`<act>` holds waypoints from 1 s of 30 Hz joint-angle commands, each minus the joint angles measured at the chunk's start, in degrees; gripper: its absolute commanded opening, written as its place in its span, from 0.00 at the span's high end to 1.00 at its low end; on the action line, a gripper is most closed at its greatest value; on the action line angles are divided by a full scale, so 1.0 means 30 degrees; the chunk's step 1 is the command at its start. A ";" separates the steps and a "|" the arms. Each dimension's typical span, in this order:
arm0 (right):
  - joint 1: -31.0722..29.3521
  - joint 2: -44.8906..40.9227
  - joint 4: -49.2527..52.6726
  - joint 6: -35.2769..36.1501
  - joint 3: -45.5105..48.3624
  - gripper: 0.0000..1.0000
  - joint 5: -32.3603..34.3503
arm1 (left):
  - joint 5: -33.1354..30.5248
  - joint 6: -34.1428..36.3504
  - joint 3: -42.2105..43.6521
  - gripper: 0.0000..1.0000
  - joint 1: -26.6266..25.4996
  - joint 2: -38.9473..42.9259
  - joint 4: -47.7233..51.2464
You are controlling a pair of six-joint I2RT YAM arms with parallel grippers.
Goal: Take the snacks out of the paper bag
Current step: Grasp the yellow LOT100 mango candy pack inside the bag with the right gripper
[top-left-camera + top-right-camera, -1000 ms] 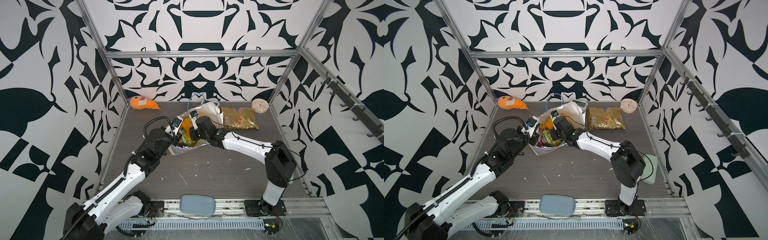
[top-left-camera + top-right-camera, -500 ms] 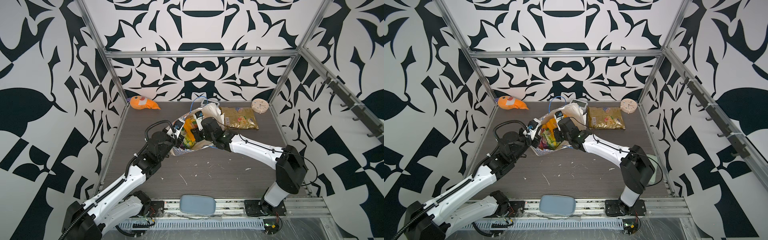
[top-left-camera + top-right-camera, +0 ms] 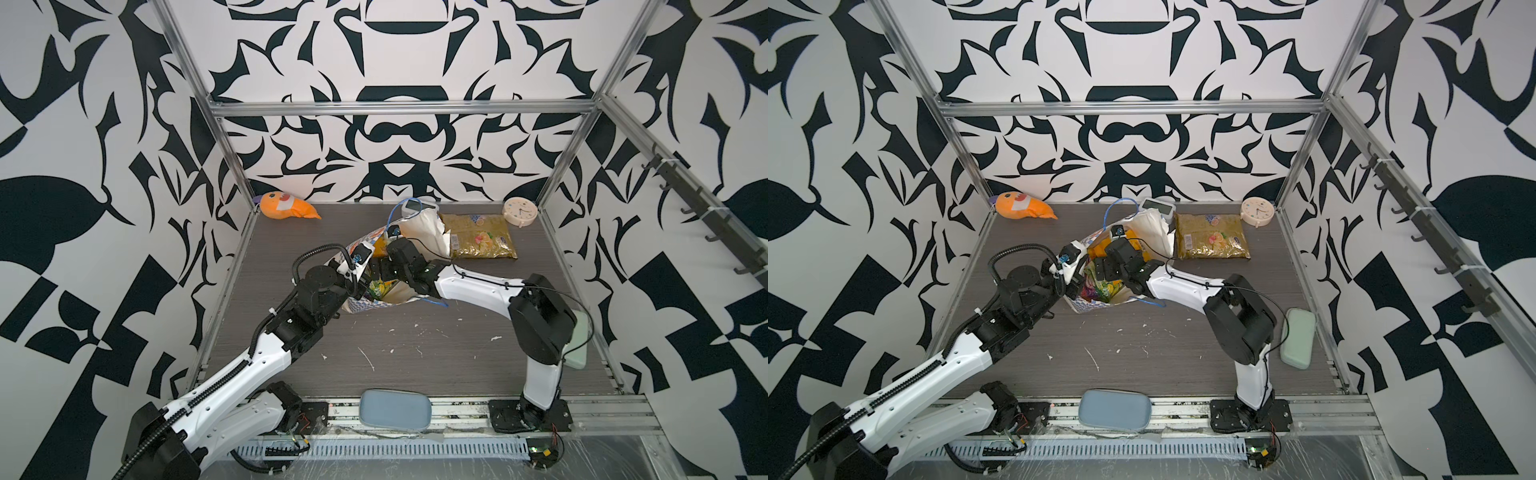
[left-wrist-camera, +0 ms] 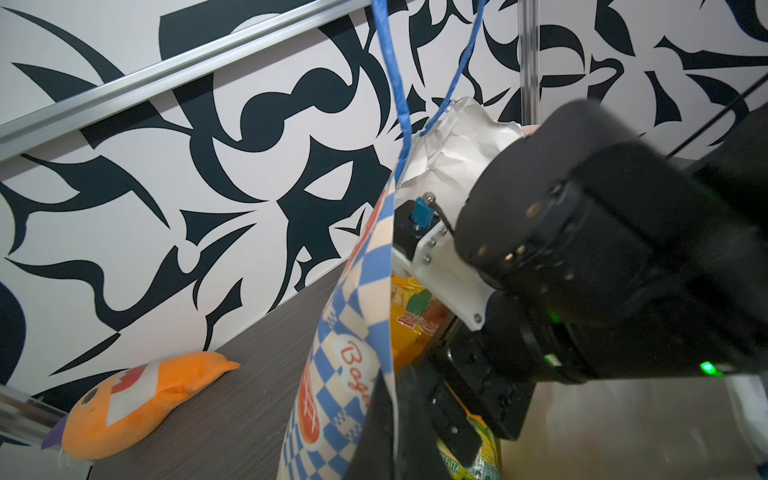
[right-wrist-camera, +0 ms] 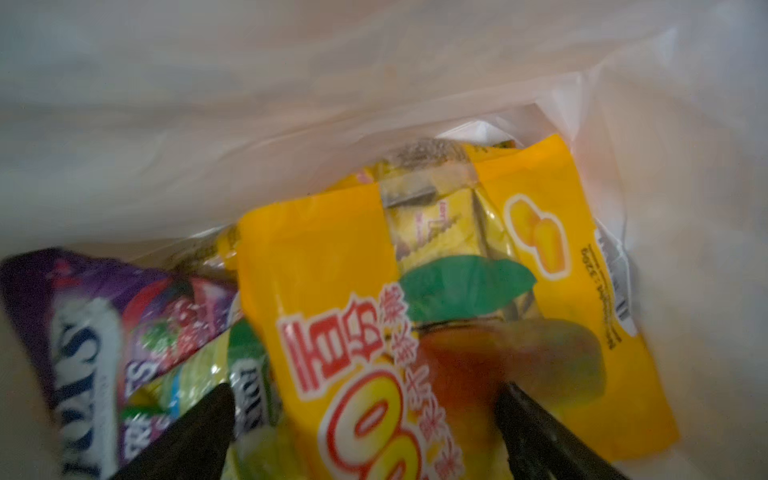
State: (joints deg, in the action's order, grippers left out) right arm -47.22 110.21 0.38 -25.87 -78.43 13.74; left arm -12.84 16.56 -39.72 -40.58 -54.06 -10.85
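Paper bag [image 3: 419,232] sits mid-counter [image 3: 415,353], crumpled, mouth open toward the top cameras. Left gripper [image 4: 392,415]: jaws closed on the bag's blue-and-white checkered rim on its own side, paper pinched between them. Right gripper [image 5: 363,399] is down inside the bag mouth, jaws spread wide, nothing clamped. A yellow-orange mango packet [image 5: 332,270] lies right in the gap and runs on beyond the jaws, printed face toward the wrist camera. One finger sits at its fruit print, the other off to the side over the green-yellow packet [image 5: 195,374], with the purple FOX'S packet [image 5: 83,316] further out against the bag wall (view is blurred, so I can't tell whether either finger touches plastic). All three packets are low in the bag, overlapping. In both top views yellow and green print shows through the mouth just beside the right wrist. The large olive-gold packet [image 3: 482,241] is already out, flat on the counter just beside the bag, toward the back right. An orange plush toy [image 3: 286,206] lies well apart at the back-left corner.
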 commanded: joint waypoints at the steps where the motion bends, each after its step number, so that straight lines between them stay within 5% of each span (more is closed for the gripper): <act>1: -0.0789 0.0530 0.0241 -0.0605 -0.1546 0.00 0.3489 | 0.0627 0.0286 -0.0194 1.00 -0.0244 0.0066 -0.1415; 6: -0.0973 0.2144 0.1630 -0.1076 -0.2976 0.06 0.5741 | 0.0533 0.0282 -0.0014 1.00 -0.0238 0.0205 -0.1759; 10: -0.0995 0.2156 0.1487 -0.1172 -0.2861 0.24 0.6490 | 0.0374 0.0311 0.0107 1.00 -0.0244 0.0390 -0.1645; 15: -0.0990 0.1589 0.0728 -0.0318 -0.2357 0.49 0.6553 | 0.0119 0.0339 0.0365 1.00 -0.0244 0.0415 -0.1944; 22: -0.0991 0.0411 -0.0270 0.0541 -0.1429 0.63 0.5201 | -0.0220 0.0483 0.0309 1.00 -0.0240 0.0209 -0.2015; 24: -0.0986 0.0004 -0.0684 0.0812 -0.0993 0.74 0.4944 | -0.0392 0.0487 0.0267 1.00 -0.0244 0.0252 -0.2008; 30: -0.0986 -0.1082 -0.2205 0.1704 0.0282 0.77 0.4192 | -0.0759 0.0458 0.0353 1.00 -0.0244 0.0311 -0.2049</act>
State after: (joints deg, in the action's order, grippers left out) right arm -49.45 110.61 0.10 -22.15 -78.30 30.44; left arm -15.66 17.43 -39.33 -40.64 -54.17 -12.12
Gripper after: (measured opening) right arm 0.241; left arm 0.038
